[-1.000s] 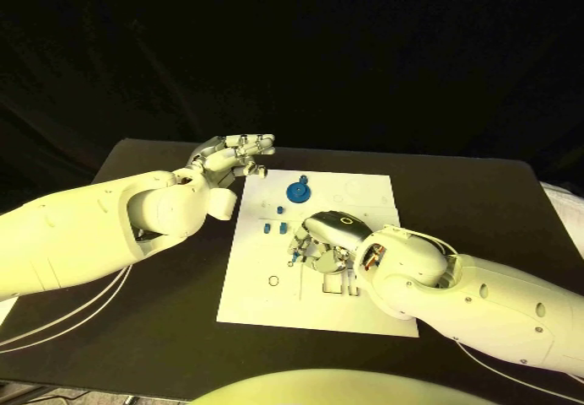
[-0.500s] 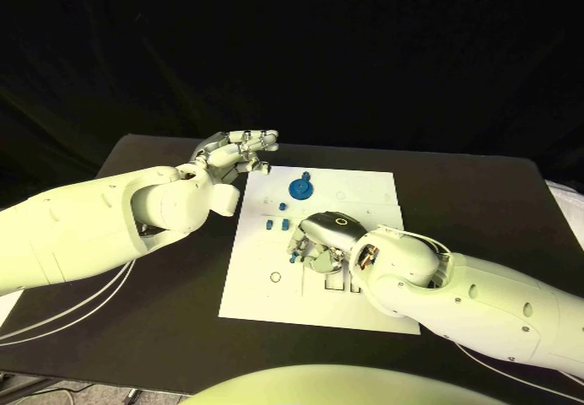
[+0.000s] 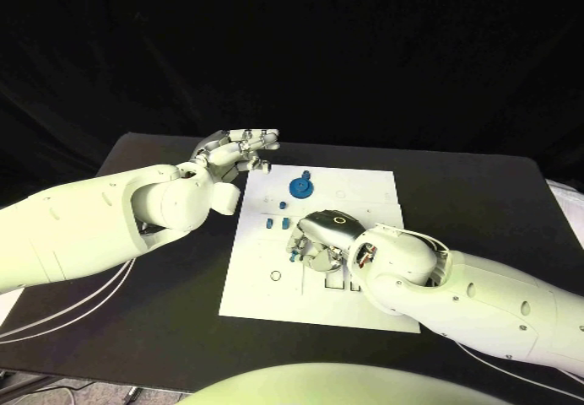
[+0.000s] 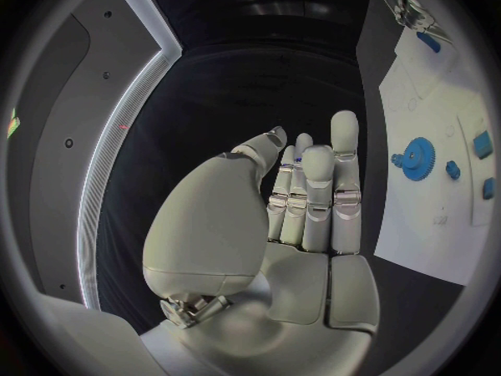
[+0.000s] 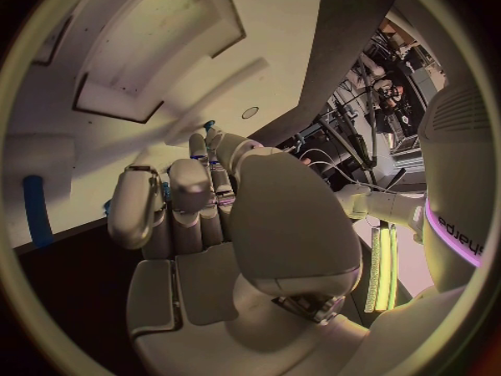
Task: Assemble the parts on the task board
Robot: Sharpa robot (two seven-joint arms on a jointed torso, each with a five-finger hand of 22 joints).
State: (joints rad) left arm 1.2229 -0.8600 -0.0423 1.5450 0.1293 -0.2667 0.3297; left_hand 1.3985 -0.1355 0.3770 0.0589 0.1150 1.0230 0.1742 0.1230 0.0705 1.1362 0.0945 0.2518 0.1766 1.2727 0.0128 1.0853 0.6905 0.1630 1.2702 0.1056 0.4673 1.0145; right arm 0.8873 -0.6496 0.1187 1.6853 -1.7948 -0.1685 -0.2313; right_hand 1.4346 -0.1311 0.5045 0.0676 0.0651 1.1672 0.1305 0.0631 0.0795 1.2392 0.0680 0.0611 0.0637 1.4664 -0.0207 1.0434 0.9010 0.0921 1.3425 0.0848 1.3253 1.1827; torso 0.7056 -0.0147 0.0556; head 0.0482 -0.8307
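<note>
Head view: right hand (image 3: 324,240) over the task board (image 3: 365,190).
I read its fingers (image 3: 302,250) curled over the board's middle; whether they pinch a part I cannot tell. Left hand (image 3: 234,152) hovers off the board's far-left corner, fingers together, holding nothing. Blue gear (image 3: 300,187) lies on the board's far half.

Two glossy white arm shells are noted, each ending in a silver segmented hand: left hand (image 3: 235,152), right hand (image 3: 319,240). Thin pale cables (image 3: 73,308) are seen under the left arm.
</note>
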